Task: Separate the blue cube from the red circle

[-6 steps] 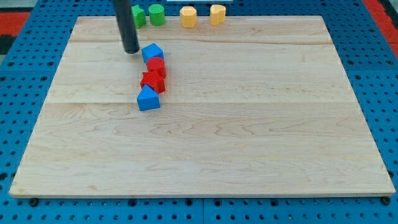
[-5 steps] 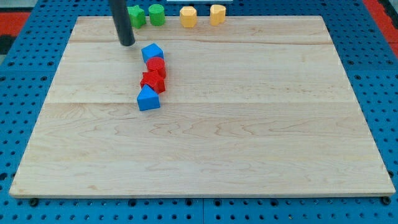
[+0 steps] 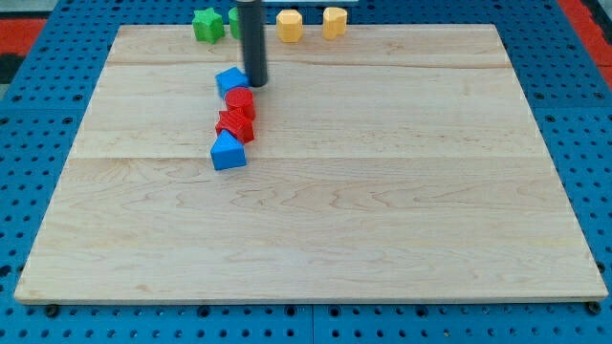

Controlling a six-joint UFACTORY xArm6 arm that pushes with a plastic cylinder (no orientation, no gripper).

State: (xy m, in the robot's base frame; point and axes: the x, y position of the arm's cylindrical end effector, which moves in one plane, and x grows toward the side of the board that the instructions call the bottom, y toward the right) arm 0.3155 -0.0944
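Observation:
A blue cube (image 3: 229,81) sits at the top of a short column of blocks on the wooden board (image 3: 382,191). Just below it and touching it is a red round block (image 3: 240,101), then a red star-like block (image 3: 233,124), then a second blue block (image 3: 228,152). My tip (image 3: 255,83) is right beside the blue cube on its right, at about the cube's height. The rod rises from there to the view's top.
Along the board's top edge stand a green block (image 3: 205,24), a second green block (image 3: 234,21) partly hidden behind the rod, and two yellow blocks (image 3: 289,25) (image 3: 334,20). Blue pegboard (image 3: 38,143) surrounds the board.
My tip has moved from the left of the blue cube, round its top, to its right side. The cube has shifted slightly to the left; the other blocks have not visibly moved.

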